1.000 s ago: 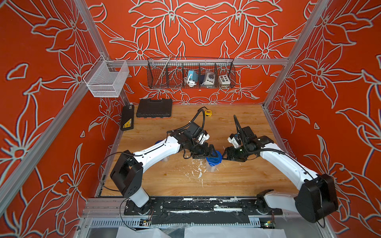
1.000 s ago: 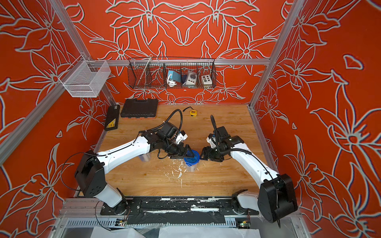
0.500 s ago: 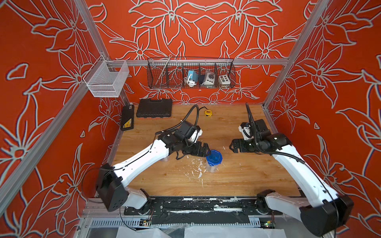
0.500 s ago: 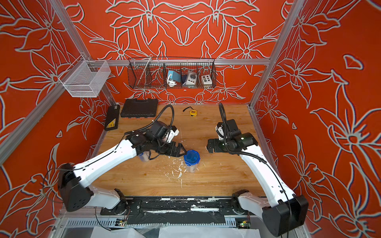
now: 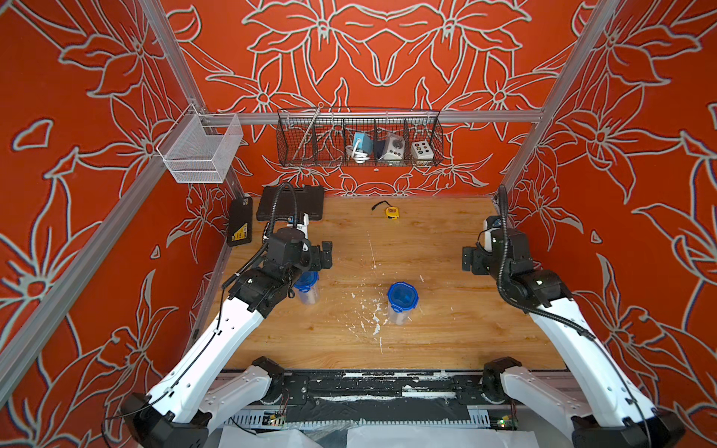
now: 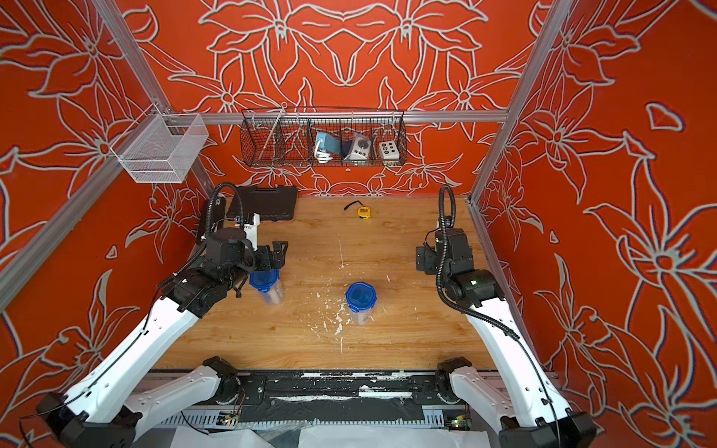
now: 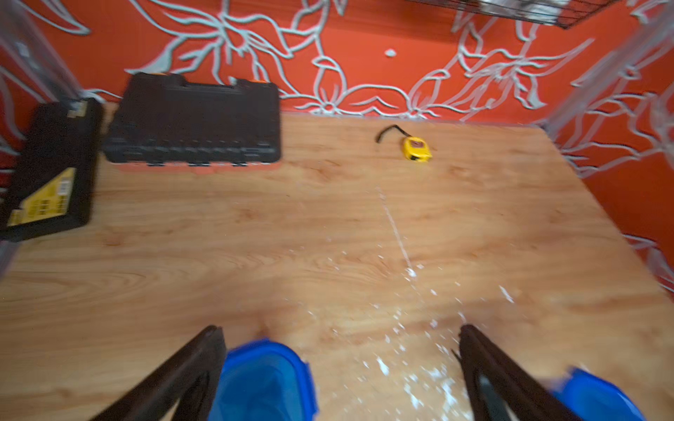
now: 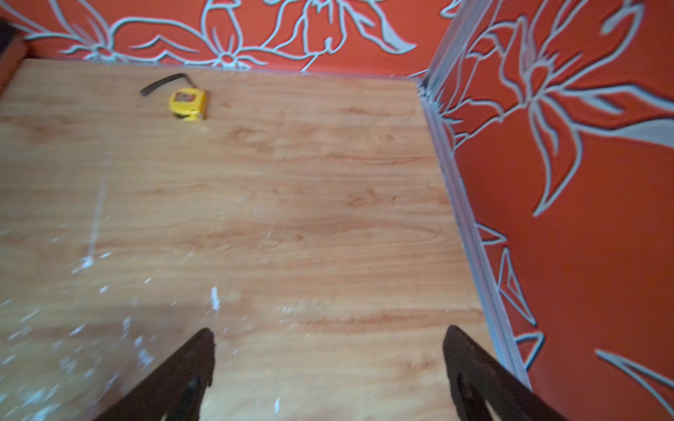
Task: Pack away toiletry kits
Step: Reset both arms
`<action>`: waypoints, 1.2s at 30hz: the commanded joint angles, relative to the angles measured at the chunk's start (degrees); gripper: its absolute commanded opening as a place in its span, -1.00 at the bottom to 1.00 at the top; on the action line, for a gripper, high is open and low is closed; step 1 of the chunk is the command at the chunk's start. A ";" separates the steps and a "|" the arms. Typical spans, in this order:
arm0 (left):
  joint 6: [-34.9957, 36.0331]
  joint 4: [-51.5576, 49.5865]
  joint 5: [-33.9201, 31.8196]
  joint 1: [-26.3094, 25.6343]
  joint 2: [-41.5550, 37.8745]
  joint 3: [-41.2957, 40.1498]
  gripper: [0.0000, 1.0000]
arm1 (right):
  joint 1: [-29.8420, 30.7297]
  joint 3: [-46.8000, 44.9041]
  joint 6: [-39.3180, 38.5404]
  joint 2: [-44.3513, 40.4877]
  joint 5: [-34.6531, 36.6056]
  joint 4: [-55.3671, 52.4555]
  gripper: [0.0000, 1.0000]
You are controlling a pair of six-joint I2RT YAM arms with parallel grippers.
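Two clear plastic cups with blue lids stand on the wooden table. One cup [image 5: 402, 300] [image 6: 361, 300] is in the middle, with nothing touching it. The other cup [image 5: 307, 287] [image 6: 266, 286] stands at the left, partly under my left arm. My left gripper [image 5: 324, 254] [image 6: 279, 252] [image 7: 339, 339] hangs open above that cup, whose lid [image 7: 262, 382] shows beside one finger. The middle cup's lid [image 7: 598, 397] shows at the frame's edge. My right gripper [image 5: 470, 260] [image 6: 423, 260] [image 8: 328, 342] is open over bare wood near the right wall. What the cups hold is unclear.
A yellow tape measure [image 5: 392, 212] [image 8: 188, 104] lies at the back. A black tool case [image 5: 291, 201] [image 7: 193, 124] and a second black case [image 5: 239, 221] sit at the back left. A black wire basket [image 5: 359, 139] and a white mesh basket [image 5: 200, 149] hang on the walls.
Both grippers were at the middle cup's lid a second ago. They have let go and opened wide. The left arm has drawn back left, the right arm toward the right wall.
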 commanded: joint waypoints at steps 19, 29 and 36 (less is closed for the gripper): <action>8.83 53.65 6.57 26.25 19.32 -22.56 0.97 | -9.88 -25.57 -16.74 17.31 -8.86 60.87 0.95; 9.58 64.90 5.52 26.37 24.22 -27.77 0.97 | -11.40 -22.45 -14.55 31.31 -10.34 74.17 0.95; 11.31 65.58 9.76 26.15 20.95 -31.00 0.97 | -11.52 -19.40 -10.30 36.21 -13.25 72.49 0.95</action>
